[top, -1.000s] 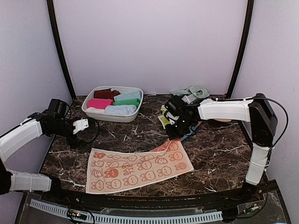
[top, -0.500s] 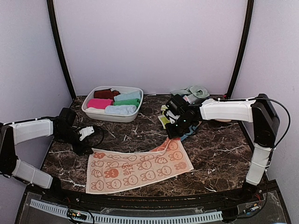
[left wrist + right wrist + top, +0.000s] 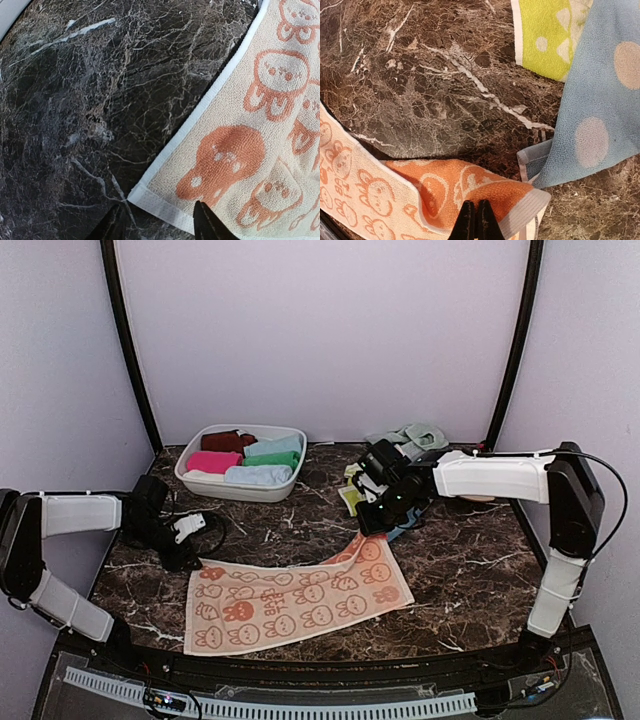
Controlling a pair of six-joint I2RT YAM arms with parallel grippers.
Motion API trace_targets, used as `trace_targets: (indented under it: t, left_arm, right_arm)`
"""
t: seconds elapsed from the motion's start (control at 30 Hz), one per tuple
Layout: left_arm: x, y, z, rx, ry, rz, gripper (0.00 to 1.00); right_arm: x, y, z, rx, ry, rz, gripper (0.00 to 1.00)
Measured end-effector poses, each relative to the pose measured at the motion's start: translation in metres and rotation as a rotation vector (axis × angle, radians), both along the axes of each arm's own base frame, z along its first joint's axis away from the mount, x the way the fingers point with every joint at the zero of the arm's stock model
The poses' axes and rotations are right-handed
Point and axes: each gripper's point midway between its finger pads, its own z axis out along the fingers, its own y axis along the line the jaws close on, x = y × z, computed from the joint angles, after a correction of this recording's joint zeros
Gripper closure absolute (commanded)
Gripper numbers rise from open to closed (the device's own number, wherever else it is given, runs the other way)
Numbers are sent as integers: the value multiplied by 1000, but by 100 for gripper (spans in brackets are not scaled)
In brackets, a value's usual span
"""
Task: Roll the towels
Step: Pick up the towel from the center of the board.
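The left tool (image 3: pixel 156 222) is arriving, fingers spread, astride the far left corner of the peach towel (image 3: pixel 300 595), which is lying flat on the desk (image 3: pixel 470 565). The right tool (image 3: pixel 475 220) is staying clenched on the far right corner, so a 2-handed roll is coming within reach.

We look down on a dark brown marble tabletop (image 3: pixel 85 100), veined with white, which fills the left and upper part of the view. From the right, a peach towel (image 3: pixel 260 150) lies flat on it, printed with orange cartoon figures, one of them solid orange near the corner and the others in outline. A white hem runs along its edge, slanting from the upper right down to a corner at the lower middle. At the bottom edge we see the left gripper (image 3: pixel 157 229), its two dark fingertips (image 3: pixel 204 223) spread apart. One stands over bare marble and the other over the towel's hem, with the corner just above the gap between them.
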Motion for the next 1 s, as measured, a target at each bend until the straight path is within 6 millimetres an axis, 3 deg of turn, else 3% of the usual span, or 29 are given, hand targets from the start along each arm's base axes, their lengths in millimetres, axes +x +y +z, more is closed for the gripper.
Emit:
trace_targets:
  t: [0.17, 0.37, 0.43, 0.6, 0.83, 1.0]
  left_arm:
    - [-2, -1, -6, 1, 13, 2, 54]
    - [-2, -1, -14, 5, 35, 0, 63]
    - [-2, -1, -18, 7, 46, 3, 71]
    - [6, -3, -19, 0, 43, 14, 100]
    - [16, 0, -13, 20, 22, 45, 100]
    - [38, 3, 18, 32, -100, 64, 100]
  right_arm:
    - [-2, 2, 0, 10, 9, 6, 100]
    - [-2, 3, 1, 25, 6, 7, 100]
    - [-4, 2, 3, 30, 5, 7, 100]
    - [-4, 4, 10, 54, -5, 9, 100]
    - [-5, 4, 13, 59, -7, 11, 100]
    - [-3, 2, 13, 52, -13, 4, 100]
